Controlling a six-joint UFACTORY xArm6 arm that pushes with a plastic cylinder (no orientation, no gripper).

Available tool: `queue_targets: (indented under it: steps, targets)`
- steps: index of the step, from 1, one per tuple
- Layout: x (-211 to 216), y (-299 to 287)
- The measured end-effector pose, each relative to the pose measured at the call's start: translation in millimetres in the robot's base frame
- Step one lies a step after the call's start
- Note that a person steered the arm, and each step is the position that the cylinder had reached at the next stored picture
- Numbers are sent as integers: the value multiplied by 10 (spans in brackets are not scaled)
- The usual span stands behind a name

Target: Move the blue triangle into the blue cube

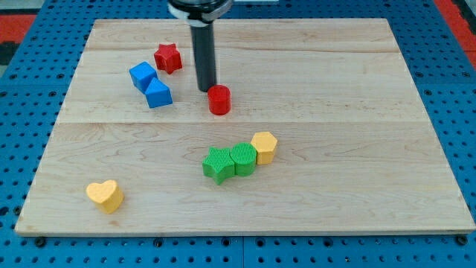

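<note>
The blue cube (142,75) and the blue triangle (158,94) lie touching each other at the board's upper left, the triangle just below and right of the cube. My tip (206,90) rests on the board to the right of both blue blocks, a short gap away from the triangle. It stands just above and left of a red cylinder (219,100), nearly touching it.
A red star (168,57) sits above and right of the blue cube. A green star (218,164), a green cylinder (242,158) and a yellow hexagon (264,147) form a row at the middle. A yellow heart (105,196) lies at the lower left.
</note>
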State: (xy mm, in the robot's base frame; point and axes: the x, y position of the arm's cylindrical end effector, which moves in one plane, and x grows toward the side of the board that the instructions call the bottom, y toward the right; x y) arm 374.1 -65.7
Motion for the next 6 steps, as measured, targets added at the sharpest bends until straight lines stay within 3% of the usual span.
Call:
queue_targets:
  steps: [3, 4, 6]
  targets:
    - [523, -714]
    - [490, -1078]
    - [-99, -977]
